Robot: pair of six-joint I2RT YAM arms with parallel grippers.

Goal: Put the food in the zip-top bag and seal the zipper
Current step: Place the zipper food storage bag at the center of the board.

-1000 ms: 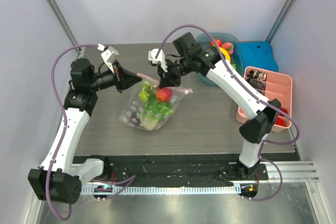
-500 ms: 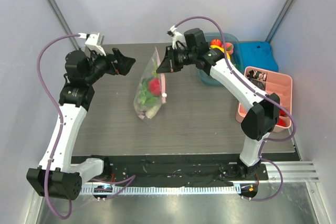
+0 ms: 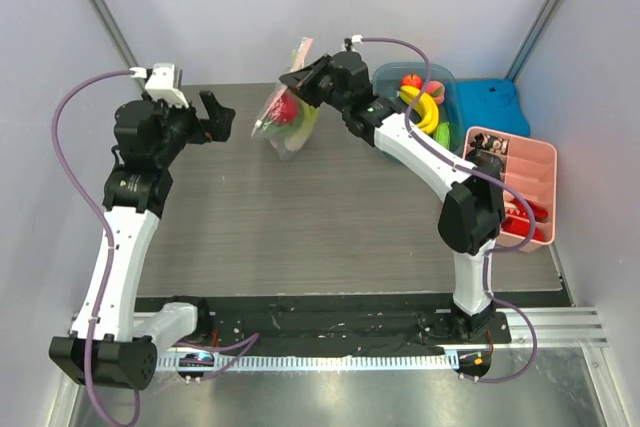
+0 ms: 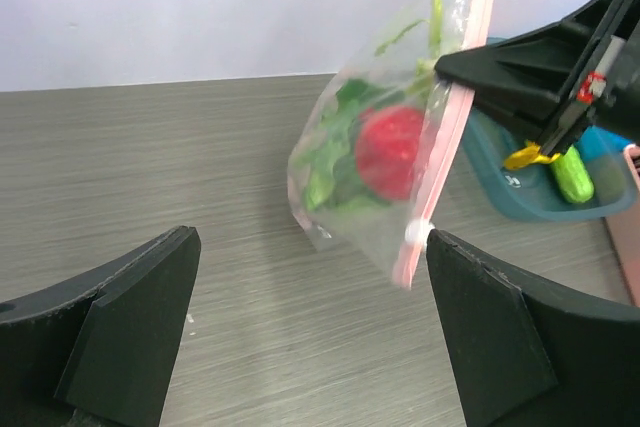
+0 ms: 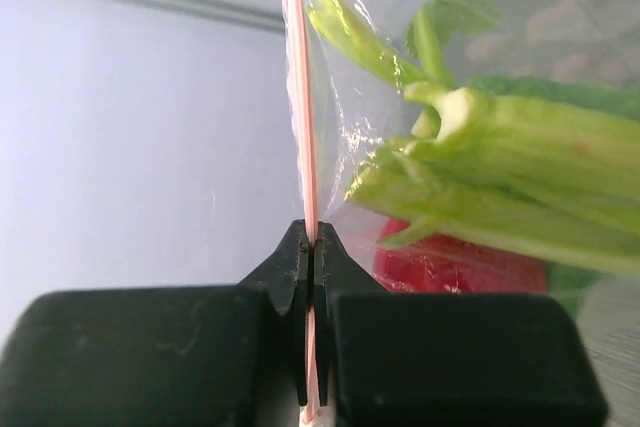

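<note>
- The right jaws are pressed together on the zipper (image 5: pixel 301 97), the thin pink strip running straight up out of the pinch
- The zip-top bag (image 3: pixel 283 117) hangs from that pinch, tilted, and looks to be lifted off the desk (image 3: pixel 300 217)
- Inside the bag, just beyond the right jaws, the celery stalk (image 5: pixel 500 172) lies across the red fruit (image 5: pixel 455 262); the lettuce (image 4: pixel 340 142) sits beside the fruit
- A small white slider (image 4: pixel 417 235) sits on the pink strip near its lower end
- The left jaws are spread wide and hold nothing; the bag is out ahead of them, well apart from both fingers
- Behind the right jaws stands a teal bin (image 3: pixel 447 77) with yellow bananas (image 3: pixel 425 109)
</note>
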